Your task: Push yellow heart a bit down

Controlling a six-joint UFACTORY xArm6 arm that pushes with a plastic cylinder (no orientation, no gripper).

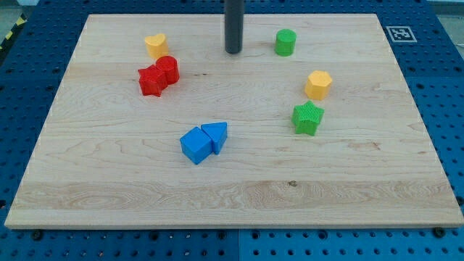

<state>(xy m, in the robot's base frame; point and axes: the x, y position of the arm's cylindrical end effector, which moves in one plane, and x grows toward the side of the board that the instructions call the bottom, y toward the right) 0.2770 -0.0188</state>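
The yellow heart point(155, 45) lies near the view's top left on the wooden board point(232, 181). My tip point(233, 51) stands on the board well to the heart's right, about level with it, not touching any block. Just below the heart sit a red cylinder point(168, 69) and a red star-like block point(151, 80), touching each other.
A green cylinder point(286, 42) is to the tip's right. A yellow hexagon point(317, 85) and a green star point(308, 117) sit at the right. A blue cube point(196, 145) and a blue triangle point(216, 135) touch near the middle. The board's top edge is close behind the heart.
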